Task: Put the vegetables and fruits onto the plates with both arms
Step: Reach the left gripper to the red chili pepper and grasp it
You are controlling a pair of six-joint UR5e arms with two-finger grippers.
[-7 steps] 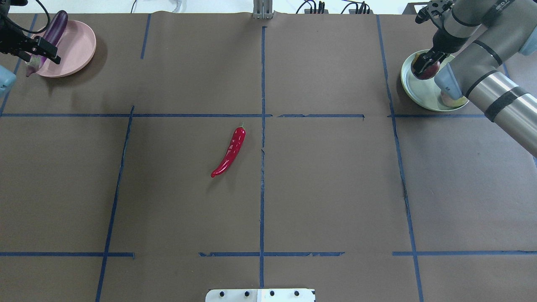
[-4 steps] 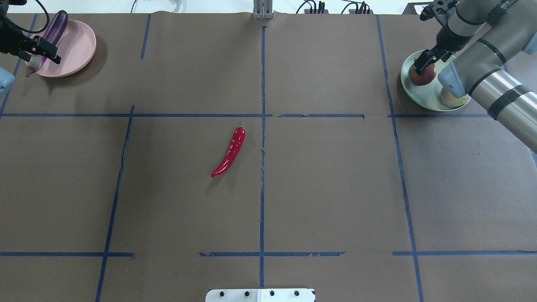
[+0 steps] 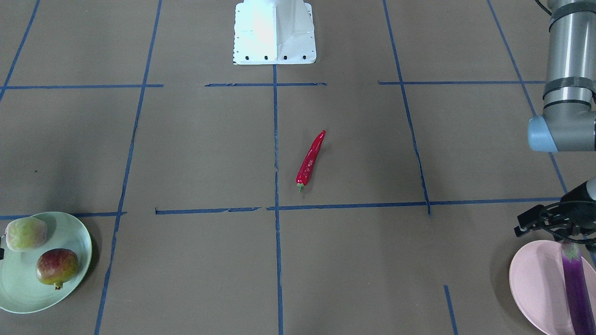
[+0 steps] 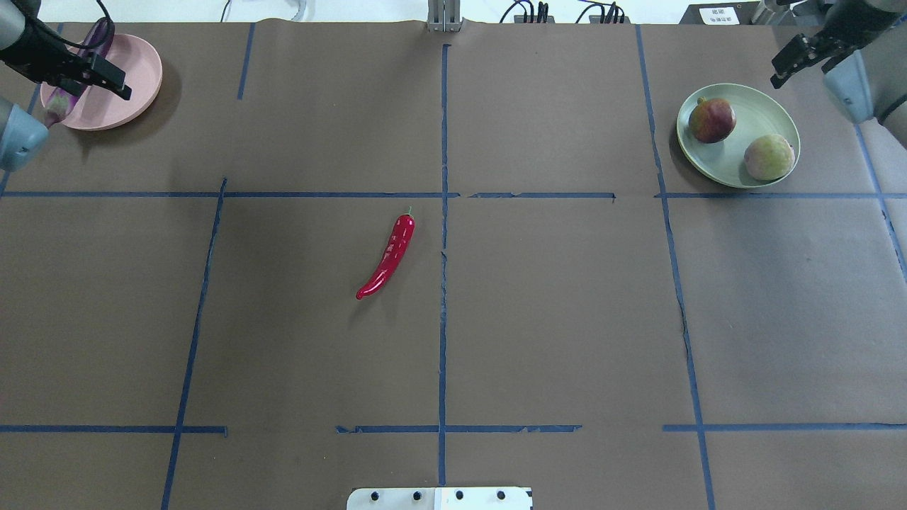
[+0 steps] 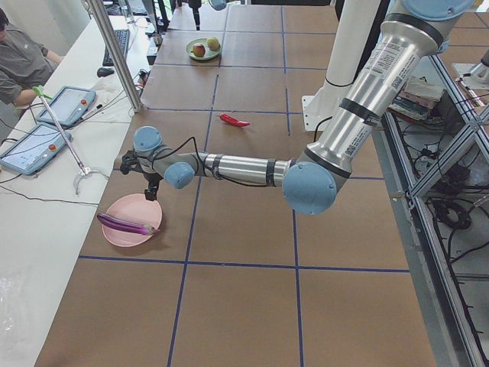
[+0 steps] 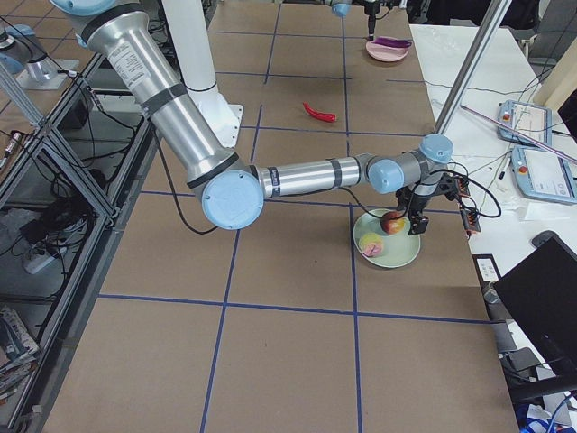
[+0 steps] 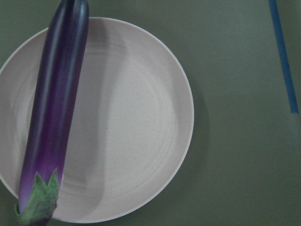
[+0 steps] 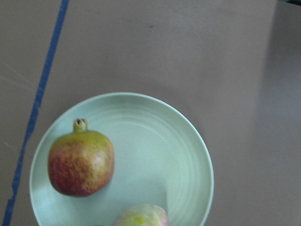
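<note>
My left claw (image 3: 526, 222) hangs spread and empty over the pink plate (image 7: 141, 117). The eggplant (image 7: 54, 108) lies along one side of the plate, its green cap over the rim. My right claw (image 4: 786, 65), also spread and empty, hangs near the green plate (image 8: 155, 155), which holds a red-blushed fruit (image 8: 81, 162) and a pale fruit (image 4: 767, 156). The red chili (image 4: 388, 256) lies mid-bench (image 4: 567, 319), well apart from both plates.

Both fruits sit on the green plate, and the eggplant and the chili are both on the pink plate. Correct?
Not quite. The chili is not on the pink plate; it lies on the table near its centre, as the overhead view shows. The rest stands.
</note>
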